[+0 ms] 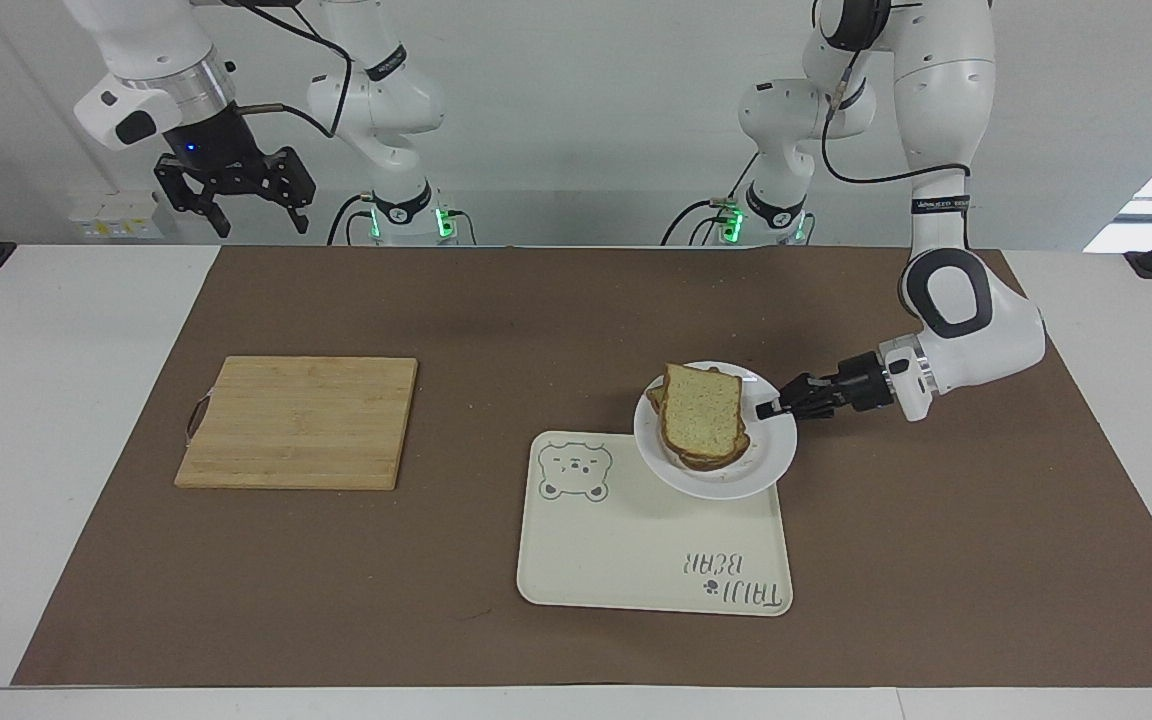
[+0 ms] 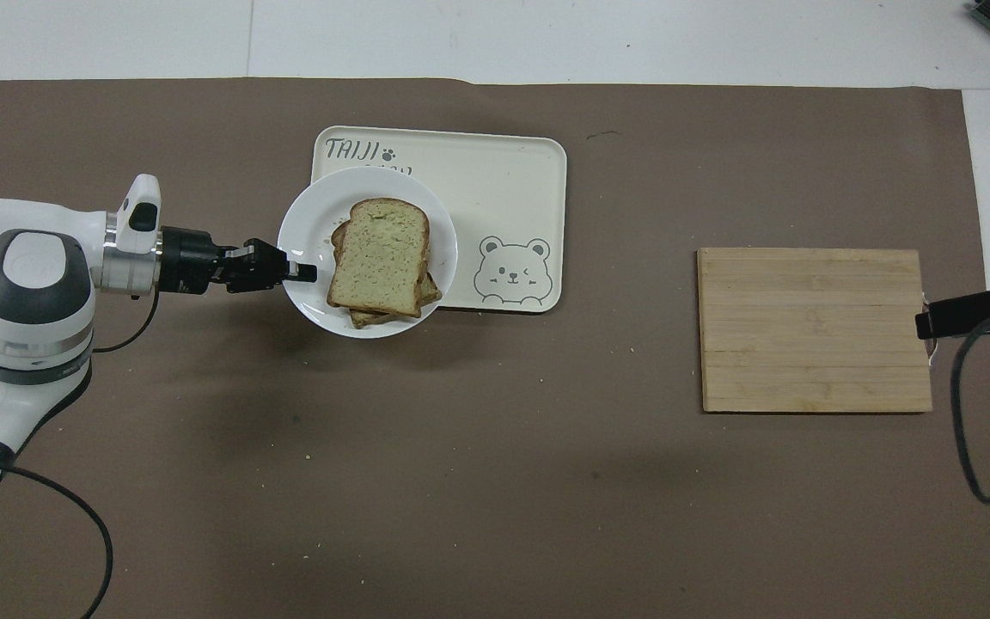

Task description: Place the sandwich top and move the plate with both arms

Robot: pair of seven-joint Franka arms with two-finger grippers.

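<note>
The sandwich top (image 1: 701, 410) (image 2: 380, 254), a pale speckled slice with brown crust, lies on a stack of bread on the small white plate (image 1: 736, 470) (image 2: 306, 297). My left gripper (image 1: 768, 408) (image 2: 306, 273) is shut on the plate's rim at the left arm's end and holds the plate lifted over the tray's corner. My right gripper (image 1: 256, 205) hangs open high over the right arm's end of the table, and that arm waits; only its dark tip (image 2: 968, 314) shows in the overhead view.
The cream bear-printed tray (image 1: 636, 560) (image 2: 495, 198) lies under the plate. A wooden cutting board (image 1: 298, 421) (image 2: 815, 329) sits toward the right arm's end. A brown mat (image 1: 436, 300) covers the table.
</note>
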